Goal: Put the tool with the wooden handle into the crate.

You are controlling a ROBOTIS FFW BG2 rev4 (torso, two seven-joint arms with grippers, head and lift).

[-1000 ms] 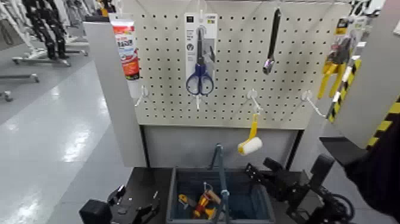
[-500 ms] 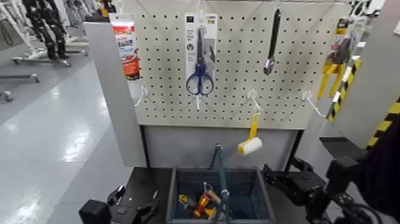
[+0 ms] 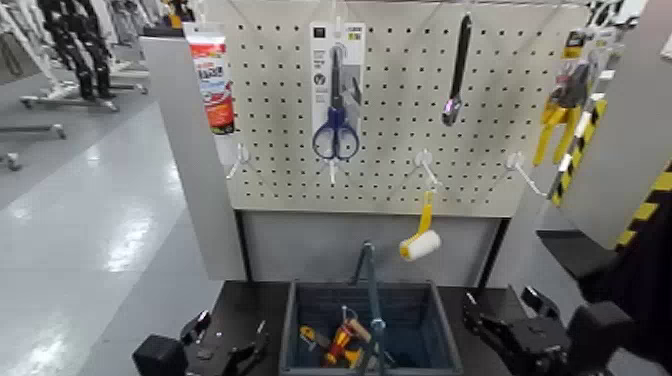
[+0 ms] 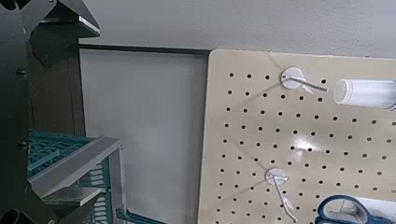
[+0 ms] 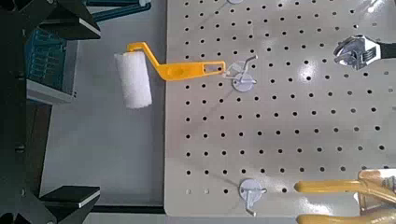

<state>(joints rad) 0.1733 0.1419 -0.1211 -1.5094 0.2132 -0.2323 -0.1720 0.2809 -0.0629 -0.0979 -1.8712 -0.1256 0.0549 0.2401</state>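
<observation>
In the crate (image 3: 415, 300), low at the middle of the head view, the tool with the wooden handle (image 3: 359, 328) lay among other tools; its pale handle showed, but the crate's thin hoop handle (image 3: 373, 290) crossed in front of the pile, and the blade was too dark to make out. Beside it were the red-and-yellow tool (image 3: 344, 340) and an orange-yellow item (image 3: 308, 334), whose full shape could not be told. The right gripper (image 3: 500, 301) was to the right of the crate, outside it, with its fingers wide open and nothing between them. The left gripper (image 3: 234, 328) was to the crate's left, over the dark table (image 3: 240, 296), its fingers also open and empty; both arms were cut off by the picture's edges. Behind stood a pale pegboard (image 3: 285, 100). From its lower hooks hung a yellow-handled white mini paint roller (image 3: 421, 243), above and behind the crate. Higher up hung a white-and-red tube (image 3: 212, 85), blue-handled scissors (image 3: 336, 130) on a card, a dark-handled metal tool (image 3: 457, 75) and, at the right, a yellow-handled tool (image 3: 561, 115), partly crowded by packaging. The right wrist view showed the roller whole, while the left wrist view caught only part of the scissors' handles.
</observation>
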